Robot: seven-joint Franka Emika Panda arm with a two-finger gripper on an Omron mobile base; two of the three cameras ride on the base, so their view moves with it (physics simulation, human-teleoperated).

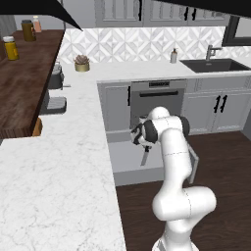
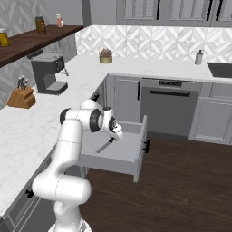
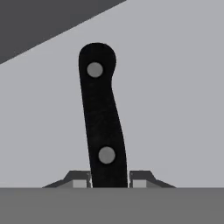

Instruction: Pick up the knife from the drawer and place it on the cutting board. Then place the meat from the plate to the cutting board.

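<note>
A white robot arm reaches into the open drawer (image 2: 118,154) of a kitchen cabinet, its gripper (image 3: 109,183) lowered over the knife (image 3: 101,118). In the hand view the jaws stand one at each side of the black handle, tight against it and apparently clenched on it, while the knife lies at the drawer floor. The pick-up step looks to be in hand. The next move calls for a straight lift clear of the drawer walls, then a swing toward the countertop (image 1: 59,166).
</note>
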